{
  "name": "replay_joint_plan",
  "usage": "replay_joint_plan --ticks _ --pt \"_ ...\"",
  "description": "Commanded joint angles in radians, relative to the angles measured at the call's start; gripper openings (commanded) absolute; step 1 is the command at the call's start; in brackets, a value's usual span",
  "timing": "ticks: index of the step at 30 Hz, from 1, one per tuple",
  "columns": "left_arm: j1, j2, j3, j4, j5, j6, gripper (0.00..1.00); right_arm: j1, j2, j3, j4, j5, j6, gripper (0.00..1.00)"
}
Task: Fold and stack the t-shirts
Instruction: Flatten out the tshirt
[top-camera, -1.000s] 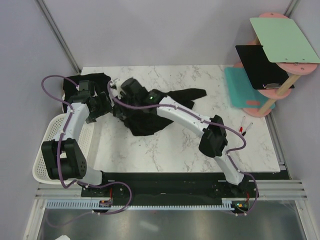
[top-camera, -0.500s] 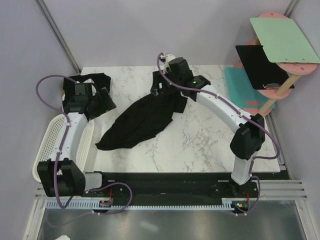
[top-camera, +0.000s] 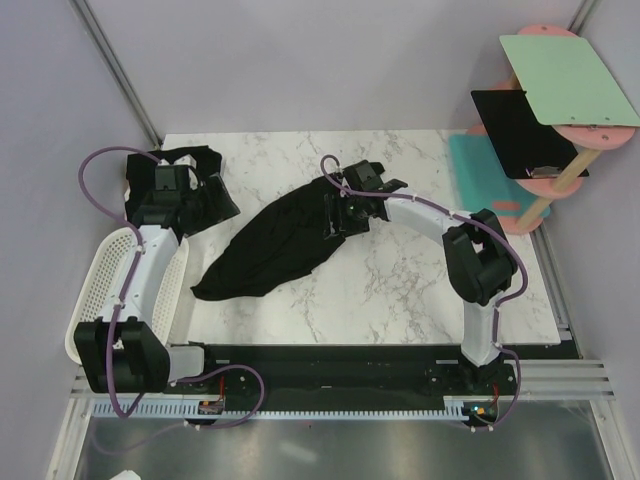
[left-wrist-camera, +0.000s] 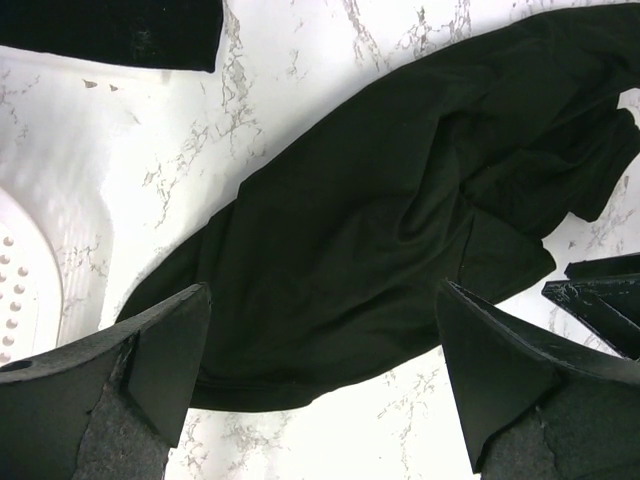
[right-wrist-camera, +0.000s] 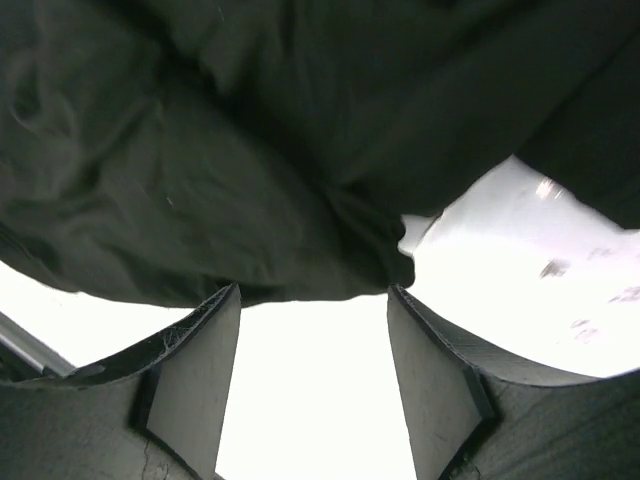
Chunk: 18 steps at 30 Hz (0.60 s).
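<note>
1. White basket (top-camera: 95, 290) is sitting off the desk's (top-camera: 400, 290) near-left edge, beside the left arm.
2. Black t-shirt (top-camera: 270, 245) is lying crumpled on the desk in a long diagonal. Its near end is pointing toward the basket and its far end is reaching the desk's middle.
3. Left hand (left-wrist-camera: 322, 288) is hanging over the desk's left side with its fingers spread fully wide and gripping nothing. In the wrist view it is looking down on the t-shirt, well clear of the cloth.
4. Right hand (right-wrist-camera: 312, 292) is sitting low at the t-shirt's far end, arm bending back toward it from the right. Fingers are standing apart with only bare desk showing between them. The cloth's edge is lying just past the tips, so it is holding nothing.
5. Second t-shirt (top-camera: 190, 158), also black, is lying bunched at the desk's far-left corner, just behind the left hand and apart from the first.
6. Off the far-right corner, a pink stand (top-camera: 560, 180) is carrying a teal mat (top-camera: 470, 175) low down, a black panel (top-camera: 515, 130) above it and a pale green panel (top-camera: 565, 80) on top.
</note>
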<state>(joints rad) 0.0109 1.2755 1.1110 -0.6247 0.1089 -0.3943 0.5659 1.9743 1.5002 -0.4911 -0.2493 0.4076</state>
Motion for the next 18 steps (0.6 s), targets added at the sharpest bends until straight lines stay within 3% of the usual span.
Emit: replay_joint_plan --ticks 1,12,14,17,18 --pt "0.001 0.007 -0.016 0.019 -0.015 0.051 1.0 0.006 -0.038 -0.046 0.071 -0.031 0.036 0.67" --pt "0.0 0.015 -0.028 0.02 -0.009 0.051 1.0 0.046 0.043 -0.084 0.154 -0.018 0.05 0.63" --pt "0.001 0.015 -0.03 0.019 -0.008 0.049 1.0 0.054 0.049 -0.084 0.163 -0.018 0.056 0.47" --pt "0.001 0.016 -0.031 0.02 -0.009 0.048 1.0 0.057 0.054 -0.084 0.184 -0.021 0.063 0.11" --pt "0.001 0.016 -0.031 0.022 -0.009 0.048 1.0 0.055 0.055 -0.081 0.183 -0.022 0.063 0.04"
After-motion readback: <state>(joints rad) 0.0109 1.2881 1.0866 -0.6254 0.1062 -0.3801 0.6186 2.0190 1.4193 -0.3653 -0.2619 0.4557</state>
